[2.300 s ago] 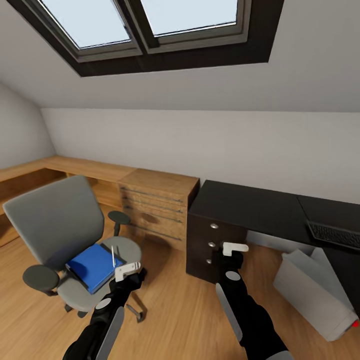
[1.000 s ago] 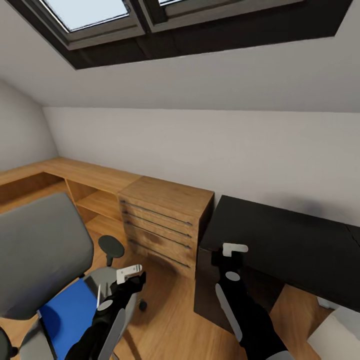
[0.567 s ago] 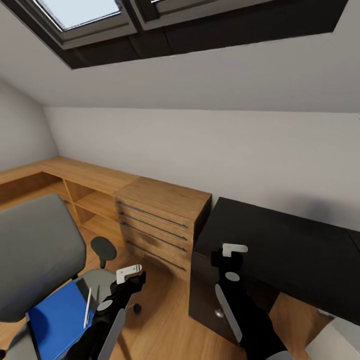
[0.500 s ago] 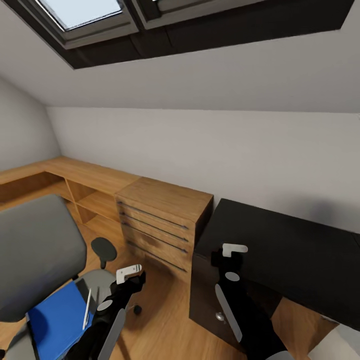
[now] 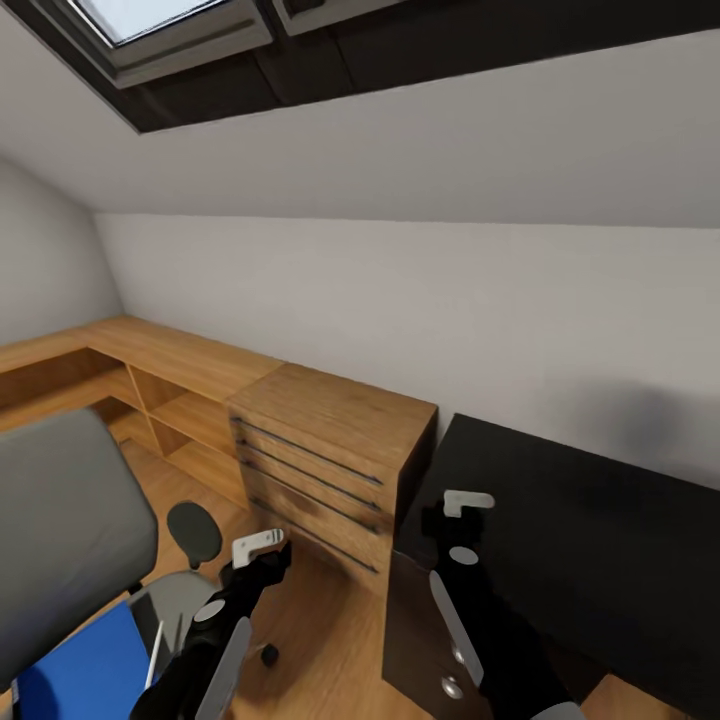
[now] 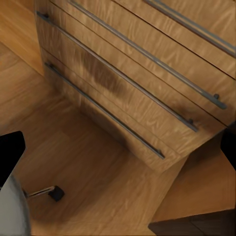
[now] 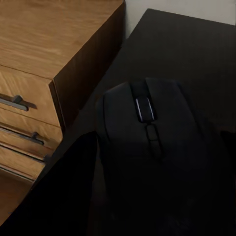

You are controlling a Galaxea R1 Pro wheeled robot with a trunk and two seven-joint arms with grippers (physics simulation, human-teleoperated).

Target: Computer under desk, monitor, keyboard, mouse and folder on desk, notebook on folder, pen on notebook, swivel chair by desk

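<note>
Sloped white ceiling and a dark-framed skylight (image 5: 180, 40) top the head view, with a wooden drawer unit (image 5: 330, 455) standing against the wall and a narrow gap between it and the black desk (image 5: 590, 520) at its side. Compared with the earlier head views, the whole picture has slid: the swivel chair (image 5: 65, 530) has drifted toward the lower left corner and the drawer unit and desk have grown larger, which reads as a move of the robot's base and head rather than of the furniture. The blue folder (image 5: 80, 675) lies on the chair seat with the pen (image 5: 155, 655) resting on it; both are now partly cut off by the frame edge. The left gripper (image 5: 262, 548) hangs near the chair, and its wrist view looks down on the drawer fronts and one chair caster (image 6: 55, 192); whether its fingers are parted cannot be told. The right gripper (image 5: 466, 503) hangs over the near corner of the desk, and its wrist view shows the mouse (image 7: 147, 147) close before the camera, apparently clasped between the fingers and carried above the desktop. Judged from this, the mouse is being brought to the desk, while folder and pen remain to be moved.
</note>
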